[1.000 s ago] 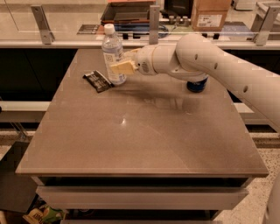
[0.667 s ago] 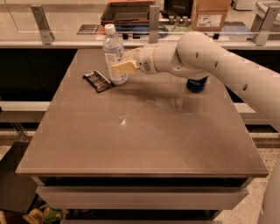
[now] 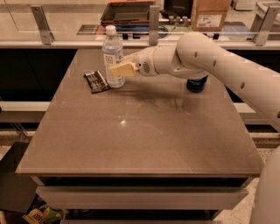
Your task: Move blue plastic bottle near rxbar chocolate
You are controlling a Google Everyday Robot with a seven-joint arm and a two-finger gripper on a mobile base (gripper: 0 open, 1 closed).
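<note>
The blue plastic bottle (image 3: 112,52), clear with a white cap and a pale label, stands upright on the brown table (image 3: 140,140) at its far left. The rxbar chocolate (image 3: 96,81), a flat dark wrapper, lies just left of the bottle's base, nearly touching it. My gripper (image 3: 119,69) reaches in from the right and is shut on the bottle's lower half. One pale yellow finger (image 3: 124,69) lies across the bottle's front; the other is hidden behind it.
A dark-blue soda can (image 3: 196,84) stands at the far right of the table, partly hidden behind my white arm (image 3: 205,54). A glass barrier with metal posts (image 3: 153,19) runs along the far edge. A cardboard box (image 3: 210,13) sits beyond it.
</note>
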